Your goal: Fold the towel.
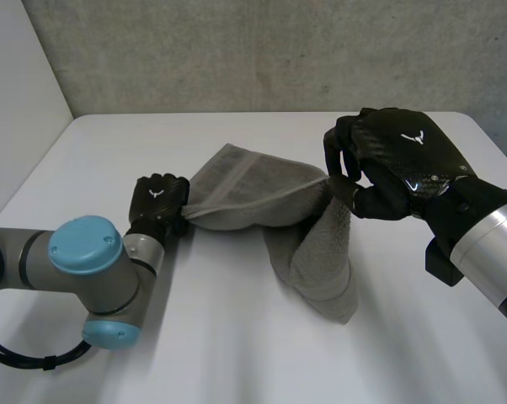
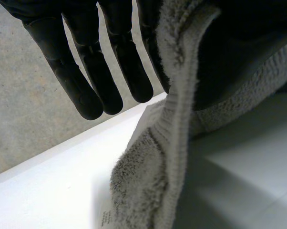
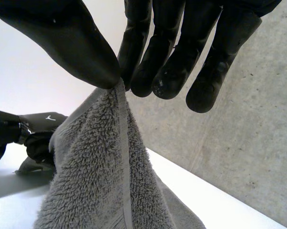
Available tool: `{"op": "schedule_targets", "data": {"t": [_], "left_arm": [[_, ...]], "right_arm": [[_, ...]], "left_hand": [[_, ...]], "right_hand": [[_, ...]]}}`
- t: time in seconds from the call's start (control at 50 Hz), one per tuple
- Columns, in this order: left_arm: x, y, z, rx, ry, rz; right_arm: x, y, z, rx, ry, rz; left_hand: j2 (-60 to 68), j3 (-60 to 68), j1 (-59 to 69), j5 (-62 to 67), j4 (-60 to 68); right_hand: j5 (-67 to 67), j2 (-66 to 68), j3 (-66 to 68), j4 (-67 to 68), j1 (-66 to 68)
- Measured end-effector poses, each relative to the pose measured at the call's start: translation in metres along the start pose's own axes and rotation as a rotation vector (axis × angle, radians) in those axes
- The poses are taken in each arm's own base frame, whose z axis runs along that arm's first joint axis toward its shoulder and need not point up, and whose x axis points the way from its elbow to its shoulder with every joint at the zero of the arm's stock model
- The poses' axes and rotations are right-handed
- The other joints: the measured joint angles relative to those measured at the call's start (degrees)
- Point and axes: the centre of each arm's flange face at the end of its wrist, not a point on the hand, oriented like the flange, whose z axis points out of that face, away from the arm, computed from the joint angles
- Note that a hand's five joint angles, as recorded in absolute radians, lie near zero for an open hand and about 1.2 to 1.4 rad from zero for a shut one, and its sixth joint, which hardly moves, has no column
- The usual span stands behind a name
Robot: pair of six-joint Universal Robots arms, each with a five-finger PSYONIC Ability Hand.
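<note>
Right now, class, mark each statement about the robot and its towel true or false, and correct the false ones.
1. The right hand pinches the towel between thumb and fingers. True.
2. The towel lies flat on the table. False: both hands hold it up, and one part hangs down to the table.
3. The left hand holds the towel's other end. True.
4. The towel is blue. False: it is grey.

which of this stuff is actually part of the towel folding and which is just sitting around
Part of the job:
towel, grey, lifted off the table between the hands
left hand, holding one end of it
right hand, pinching the other end

Just around:
table, white
wall, grey, behind the table
</note>
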Motion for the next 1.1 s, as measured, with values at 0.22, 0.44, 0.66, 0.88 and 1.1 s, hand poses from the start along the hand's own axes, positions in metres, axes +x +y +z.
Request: {"op": "schedule_targets", "data": {"t": [0.22,0.44,0.66,0.88,1.1], "left_arm": [[-0.025,-0.062,-0.017,0.128,0.02,-0.045],[-0.076,-0.11,-0.043,0.244,-0.113,-0.022],[-0.094,-0.085,-0.05,0.171,-0.146,-0.022],[-0.099,-0.081,-0.05,0.16,-0.142,-0.019],[-0.098,-0.081,-0.053,0.161,-0.14,-0.02]], "right_arm": [[0.007,0.025,0.014,-0.107,-0.001,-0.06],[-0.012,0.089,0.023,-0.357,-0.108,-0.132],[-0.025,0.088,0.027,-0.371,-0.15,-0.143],[0.0,0.085,0.023,-0.478,-0.083,-0.12],[0.017,0.103,0.019,-0.554,-0.02,-0.05]], "left_hand": [[0.1,0.3,0.0,0.0,0.0],[0.1,0.3,0.1,0.0,0.0],[0.1,0.3,0.3,0.0,0.0],[0.1,0.3,0.3,0.0,0.0],[0.1,0.3,0.3,0.0,0.0]], "right_hand": [[0.0,0.0,0.0,0.0,0.0],[-12.7,-13.7,-12.2,-11.8,-12.9],[-61.3,-58.5,-58.5,-58.7,-58.4],[-57.1,-58.3,-58.1,-57.5,-57.3],[-56.6,-58.3,-58.0,-57.2,-57.0]]}}
